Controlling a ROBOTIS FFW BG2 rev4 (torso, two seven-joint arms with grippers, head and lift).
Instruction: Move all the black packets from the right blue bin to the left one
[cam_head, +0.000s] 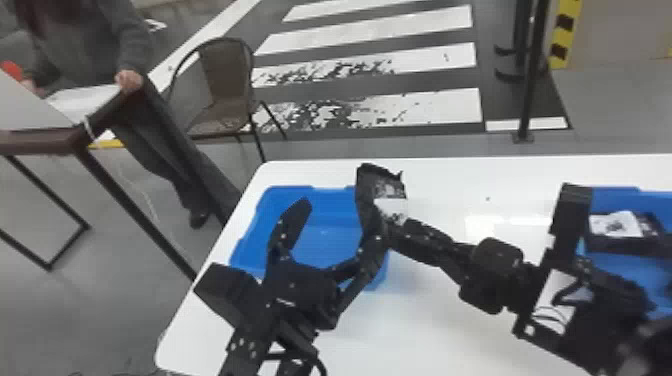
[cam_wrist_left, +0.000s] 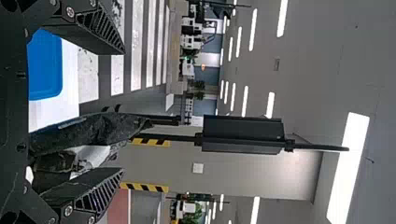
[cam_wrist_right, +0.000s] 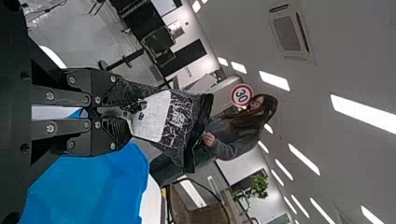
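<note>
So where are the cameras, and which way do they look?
Head view: on the head, looking forward and down at the table; left arm and right arm show.
Left wrist view: left wrist, looking across striped floor; open left gripper shows.
Right wrist view: right wrist, looking past a blue bin; right gripper holds a black packet.
Head and right wrist views share the packet.

Inside an apparent lab or test hall, marked by crosswalk stripes (cam_head: 440, 106), a road sign (cam_wrist_right: 242, 95) and ceiling lights (cam_wrist_right: 364, 112).
</note>
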